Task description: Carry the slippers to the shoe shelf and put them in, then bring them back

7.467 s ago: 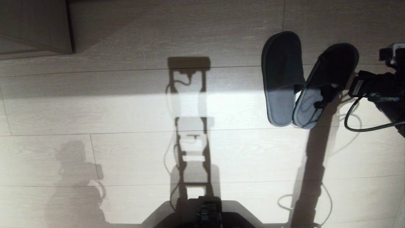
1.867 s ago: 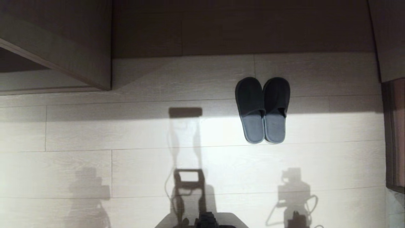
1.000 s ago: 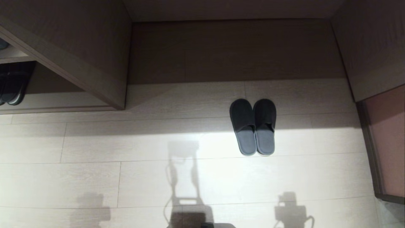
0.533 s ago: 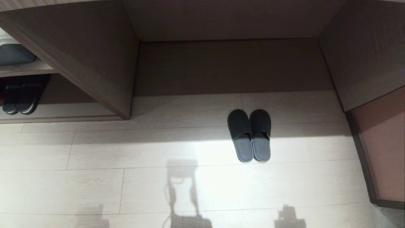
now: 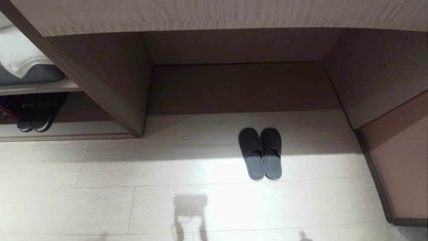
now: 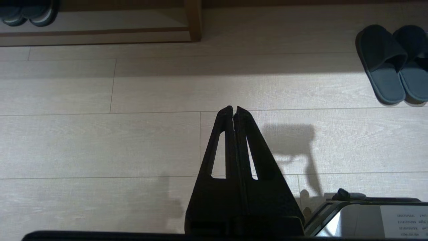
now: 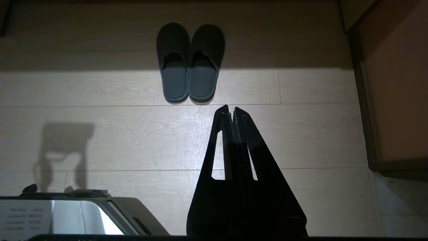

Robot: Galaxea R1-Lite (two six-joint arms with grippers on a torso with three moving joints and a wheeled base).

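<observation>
slippers (image 5: 260, 153) paired on floor (image 5: 200, 207) just outside bare recess (image 5: 240, 87), toes inward; shoe shelf (image 5: 67, 129) off to left, dark pair (image 5: 35, 117) inside. left gripper (image 6: 233, 108) and right gripper (image 7: 230, 110) fingers pressed together, empty, apart from slippers. Looks like return leg done; next: nothing to grasp, or re-approach

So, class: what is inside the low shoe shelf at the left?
Inside the shoe shelf stands a dark pair of slippers, toes outward. Its far left end lies outside the picture.
</observation>
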